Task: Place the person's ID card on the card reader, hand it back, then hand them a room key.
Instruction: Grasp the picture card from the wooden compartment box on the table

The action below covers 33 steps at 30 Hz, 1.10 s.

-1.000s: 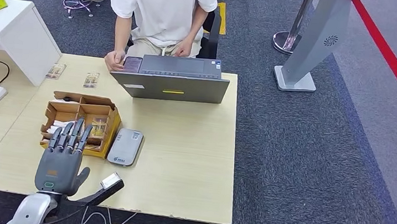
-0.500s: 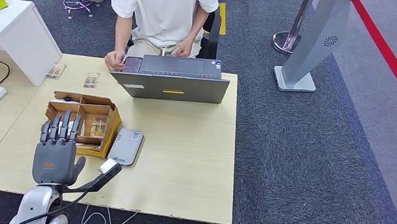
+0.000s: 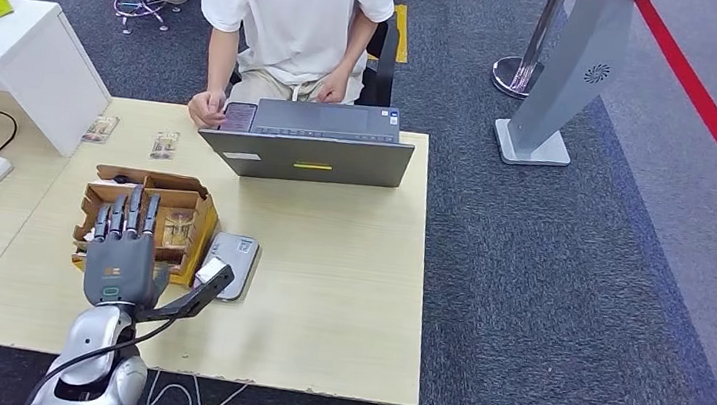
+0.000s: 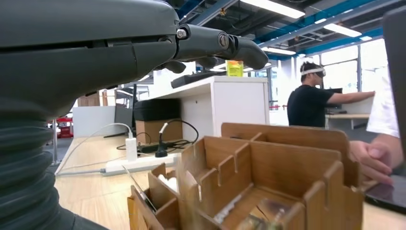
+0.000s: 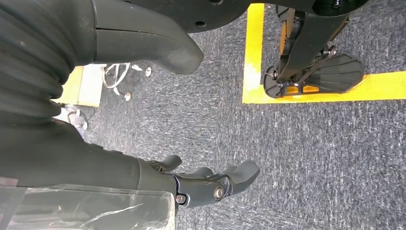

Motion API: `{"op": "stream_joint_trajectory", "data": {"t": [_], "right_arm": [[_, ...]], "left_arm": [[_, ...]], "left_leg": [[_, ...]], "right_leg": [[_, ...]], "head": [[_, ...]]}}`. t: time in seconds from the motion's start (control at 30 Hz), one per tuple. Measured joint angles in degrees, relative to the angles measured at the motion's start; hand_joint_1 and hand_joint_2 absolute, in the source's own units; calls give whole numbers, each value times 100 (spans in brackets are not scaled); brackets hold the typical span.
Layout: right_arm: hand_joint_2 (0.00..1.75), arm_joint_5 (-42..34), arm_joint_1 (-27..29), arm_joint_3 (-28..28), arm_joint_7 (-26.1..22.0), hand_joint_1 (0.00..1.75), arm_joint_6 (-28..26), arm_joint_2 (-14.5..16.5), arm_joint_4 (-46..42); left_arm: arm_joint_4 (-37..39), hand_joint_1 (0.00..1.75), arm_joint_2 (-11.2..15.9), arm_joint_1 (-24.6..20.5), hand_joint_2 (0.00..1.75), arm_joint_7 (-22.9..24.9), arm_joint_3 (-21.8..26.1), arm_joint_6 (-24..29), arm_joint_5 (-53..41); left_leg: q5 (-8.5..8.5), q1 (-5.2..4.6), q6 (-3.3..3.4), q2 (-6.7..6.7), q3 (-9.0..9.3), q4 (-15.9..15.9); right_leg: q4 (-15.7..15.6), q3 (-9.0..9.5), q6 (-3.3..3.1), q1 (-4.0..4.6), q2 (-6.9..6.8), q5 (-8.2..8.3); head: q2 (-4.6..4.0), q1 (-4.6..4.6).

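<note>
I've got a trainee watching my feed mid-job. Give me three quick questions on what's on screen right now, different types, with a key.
1. True or false: the left hand holds a card.
2. What lies on the table just right of the cardboard organizer? A) laptop B) grey card reader C) power strip
3. Fill in: the person's hand rests beside the ____ at the table's far edge.

Key:
1. False; its fingers are spread above the organizer, holding nothing.
2. B, the card reader.
3. laptop.

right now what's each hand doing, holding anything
left hand: open, holding nothing, over the cardboard box
right hand: open, holding nothing, above the carpet
</note>
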Motion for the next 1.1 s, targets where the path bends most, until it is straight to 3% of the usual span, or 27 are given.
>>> {"op": "stream_joint_trajectory", "data": {"t": [0.73,1.1], "right_arm": [[175,49,0,-1,-2,0,16,-19,0],[175,54,14,-40,33,0,-21,-21,-2]], "left_arm": [[562,0,1,-7,175,-87,-5,-94,21],[-92,0,369,509,175,-366,856,-68,215]], "left_leg": [[0,0,0,0,-1,-1],[0,2,0,1,-2,-3]], "right_leg": [[0,1,0,0,1,0],[1,-2,0,2,3,-3]], "head": [[0,0],[0,-1]]}}
